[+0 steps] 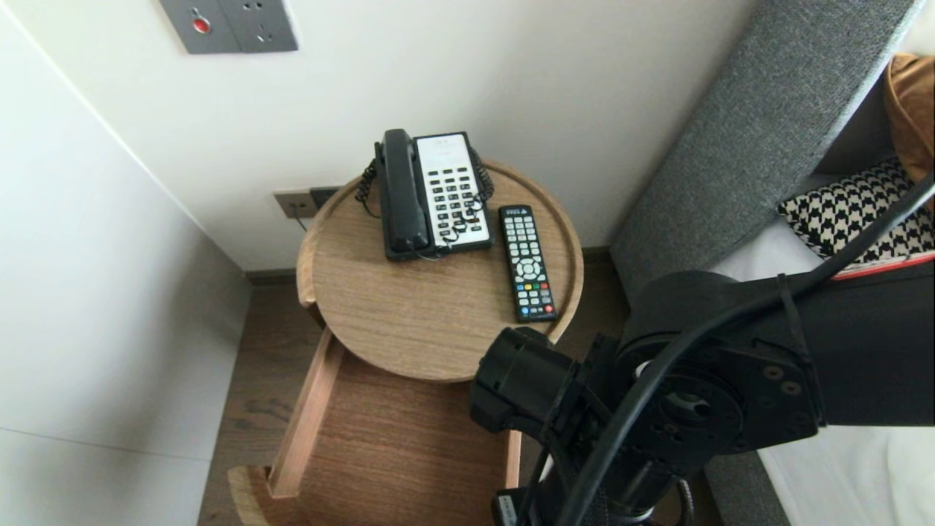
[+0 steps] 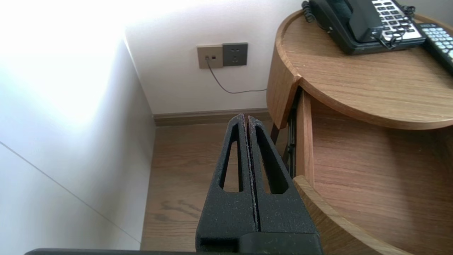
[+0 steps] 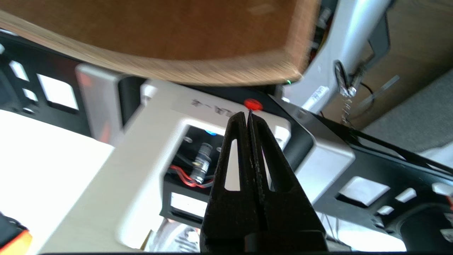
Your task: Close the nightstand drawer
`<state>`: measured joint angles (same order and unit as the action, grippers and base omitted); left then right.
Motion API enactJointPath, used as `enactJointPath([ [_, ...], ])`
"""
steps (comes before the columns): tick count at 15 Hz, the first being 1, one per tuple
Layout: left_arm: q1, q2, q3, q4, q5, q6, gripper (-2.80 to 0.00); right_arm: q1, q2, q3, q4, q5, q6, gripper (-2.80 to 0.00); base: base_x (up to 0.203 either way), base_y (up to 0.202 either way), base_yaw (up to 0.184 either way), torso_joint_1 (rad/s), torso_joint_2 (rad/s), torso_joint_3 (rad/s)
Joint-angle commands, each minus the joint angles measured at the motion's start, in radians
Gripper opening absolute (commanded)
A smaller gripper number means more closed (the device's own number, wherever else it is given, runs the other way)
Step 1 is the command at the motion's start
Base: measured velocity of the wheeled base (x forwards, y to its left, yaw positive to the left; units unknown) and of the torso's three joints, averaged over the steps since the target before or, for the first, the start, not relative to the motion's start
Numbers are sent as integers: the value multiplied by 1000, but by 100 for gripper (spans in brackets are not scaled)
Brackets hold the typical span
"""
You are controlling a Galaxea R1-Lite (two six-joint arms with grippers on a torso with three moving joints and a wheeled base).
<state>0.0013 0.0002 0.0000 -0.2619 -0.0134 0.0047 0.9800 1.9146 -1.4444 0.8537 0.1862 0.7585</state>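
**bedside_bob:** So where's the drawer sitting, and are you holding anything?

**me:** The drawer (image 1: 307,416) is sticking out at 6 o'clock from under the round table (image 1: 409,321), pulled wide and showing bare wood inside. My right arm (image 1: 730,380) is bending down past its 4 o'clock corner. My right gripper (image 3: 247,115) is hanging low by what I'm taking for the curved front, fingers pressed together on nothing. My own base (image 3: 159,117) is sitting right behind it, so that side's cramped. My left gripper (image 2: 245,118) is pinched closed and empty too, hovering over the floor (image 2: 184,170) at the drawer's 9 o'clock, near its front corner.

**bedside_bob:** Any room around it?

**me:** Tight-ish. The side wall (image 1: 109,292) is boxing in 9 o'clock and the bed (image 1: 745,146) is crowding 3. The phone (image 1: 434,193) and remote (image 1: 527,263) are lying at 12 and 2 on the table, probably to keep the front bare.
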Motion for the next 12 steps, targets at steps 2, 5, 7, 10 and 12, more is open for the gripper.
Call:
enactJointPath([
  [2, 0, -3, 40, -2, 0, 0, -280, -2, -23, 79, -34, 5, -3, -280, 0, 0, 0, 0, 0, 0],
  [5, 0, -3, 40, -2, 0, 0, -280, 5, -16, 124, -66, 6, -28, -280, 0, 0, 0, 0, 0, 0],
  [7, 0, -3, 40, -2, 0, 0, -280, 8, -5, 120, -71, 7, -32, -280, 0, 0, 0, 0, 0, 0],
  [10, 0, -3, 40, -2, 0, 0, -280, 14, 26, 115, -84, 7, -33, -280, 0, 0, 0, 0, 0, 0],
  [12, 0, -3, 40, -2, 0, 0, -280, 13, 41, 114, -102, 7, -33, -280, 0, 0, 0, 0, 0, 0],
])
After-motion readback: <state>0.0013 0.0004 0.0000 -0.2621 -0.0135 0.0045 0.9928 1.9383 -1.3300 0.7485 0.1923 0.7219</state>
